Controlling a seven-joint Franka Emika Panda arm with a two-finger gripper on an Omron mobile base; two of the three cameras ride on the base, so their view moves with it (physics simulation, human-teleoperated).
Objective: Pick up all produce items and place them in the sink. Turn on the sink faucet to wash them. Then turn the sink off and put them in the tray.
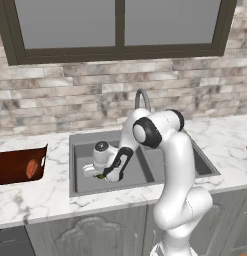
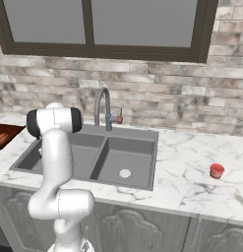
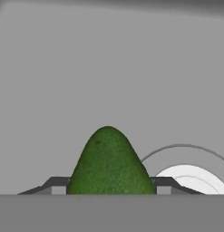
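Low in the sink's left basin, the gripper brackets a dark-green avocado; whether its claw grips is unclear.

Window: dark brown frame, grey panes split by a central upright bar, set above the wall. Brick wall: pale grey and tan bricks, ran the full width behind the counter. Counter: white marble with grey veining, lay along the wall. Red cup: small, stood upright on the counter's right part, well apart from the rest. Cabinet doors: grey, with raised arched panels, sat beneath the counter.
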